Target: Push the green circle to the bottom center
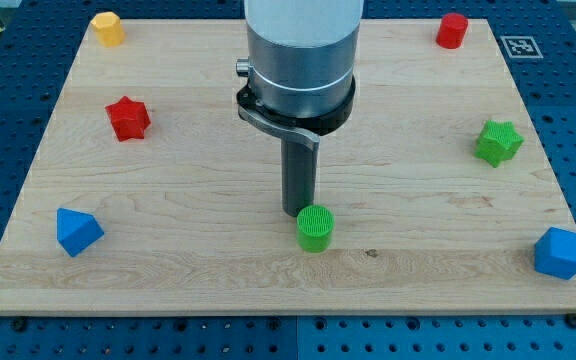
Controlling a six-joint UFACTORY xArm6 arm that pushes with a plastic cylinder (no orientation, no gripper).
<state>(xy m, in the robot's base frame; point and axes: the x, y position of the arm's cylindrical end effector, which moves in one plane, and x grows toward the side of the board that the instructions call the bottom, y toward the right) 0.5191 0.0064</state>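
Note:
The green circle (315, 227) is a small ribbed cylinder standing on the wooden board (188, 260), a little right of centre and near the view's bottom. My tip (298, 211) sits just above and left of it, touching or almost touching its top-left edge. The rod rises from there to the large grey arm body at the view's top centre.
A red star (127, 118) lies at the left, a yellow block (108, 28) at the top left, a red cylinder (452, 30) at the top right. A green star (498, 142) lies at the right. Blue blocks sit at the bottom left (77, 231) and the bottom right (560, 252).

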